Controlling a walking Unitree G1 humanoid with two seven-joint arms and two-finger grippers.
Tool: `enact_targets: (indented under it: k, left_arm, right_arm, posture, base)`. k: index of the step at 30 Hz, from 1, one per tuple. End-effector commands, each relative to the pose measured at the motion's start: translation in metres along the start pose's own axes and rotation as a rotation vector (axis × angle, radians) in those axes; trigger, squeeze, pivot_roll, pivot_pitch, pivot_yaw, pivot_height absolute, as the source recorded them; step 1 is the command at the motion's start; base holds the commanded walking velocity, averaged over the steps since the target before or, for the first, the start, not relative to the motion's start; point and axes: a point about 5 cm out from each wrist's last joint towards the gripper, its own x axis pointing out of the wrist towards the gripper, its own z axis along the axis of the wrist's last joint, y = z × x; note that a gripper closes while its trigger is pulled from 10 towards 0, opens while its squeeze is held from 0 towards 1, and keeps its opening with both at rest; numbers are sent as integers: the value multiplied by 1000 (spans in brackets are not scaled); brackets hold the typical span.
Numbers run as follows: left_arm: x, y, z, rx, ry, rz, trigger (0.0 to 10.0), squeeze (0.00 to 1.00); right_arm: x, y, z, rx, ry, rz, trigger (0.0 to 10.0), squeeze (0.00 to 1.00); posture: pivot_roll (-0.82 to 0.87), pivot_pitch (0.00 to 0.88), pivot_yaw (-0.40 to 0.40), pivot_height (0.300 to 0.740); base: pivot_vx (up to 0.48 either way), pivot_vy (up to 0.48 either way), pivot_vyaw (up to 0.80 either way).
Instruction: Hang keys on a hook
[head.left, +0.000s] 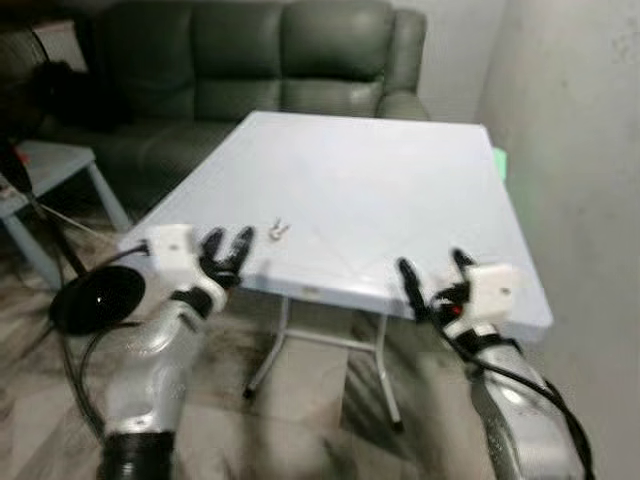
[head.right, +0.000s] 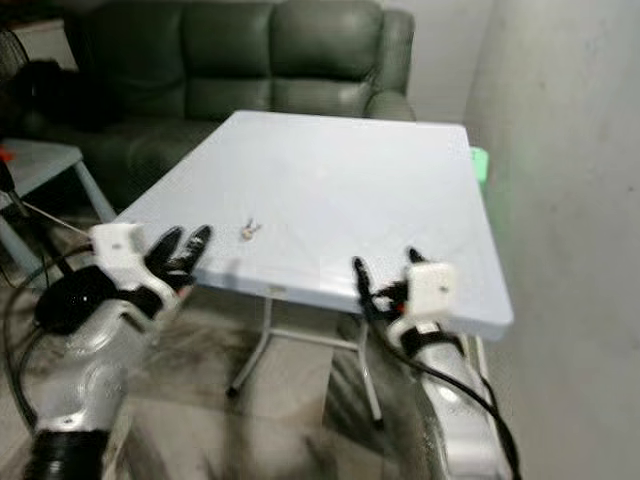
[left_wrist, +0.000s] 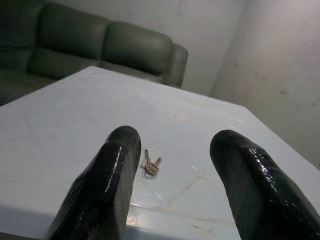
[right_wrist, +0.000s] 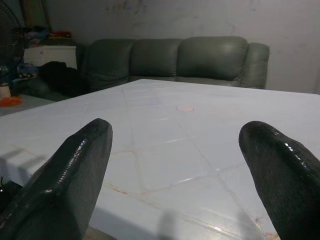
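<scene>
Left wrist view: your left gripper (left_wrist: 172, 165), jaws wide, faces the flat keys (left_wrist: 150, 165); fingertips may skid them off the table (head.left: 380, 170).

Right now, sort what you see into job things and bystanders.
For the job:
- small metal keys lying on the white folding table
- left gripper, open, near them
- right gripper, open, at the table's near edge

Just lying about:
- dark green leather sofa
- black round fan base
- grey side table
</scene>
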Motion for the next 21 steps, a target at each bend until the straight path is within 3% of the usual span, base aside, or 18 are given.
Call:
enact_targets:
  k: [1, 18, 21]
  left_arm:
    - [3, -7, -1, -4, 7, -19, 10000, 0]
    - [4, -7, -2, -8, 14, -17, 10000, 0]
    - [3, -7, -3, -5, 16, -11, 10000, 0]
  right_arm:
    - [-3, -8, 1, -11, 3, -26, 10000, 0]
    - [-2, -7, 2, -11, 1, -26, 10000, 0]
    - [-3, -7, 2, -10, 1, -26, 10000, 0]
  posture:
    - [99, 0, 56, 740]
    - [101, 0, 56, 740]
    - [100, 0, 57, 740]
  base:
    - [0, 461, 0]
    - [0, 459, 0]
    - [0, 0, 0]
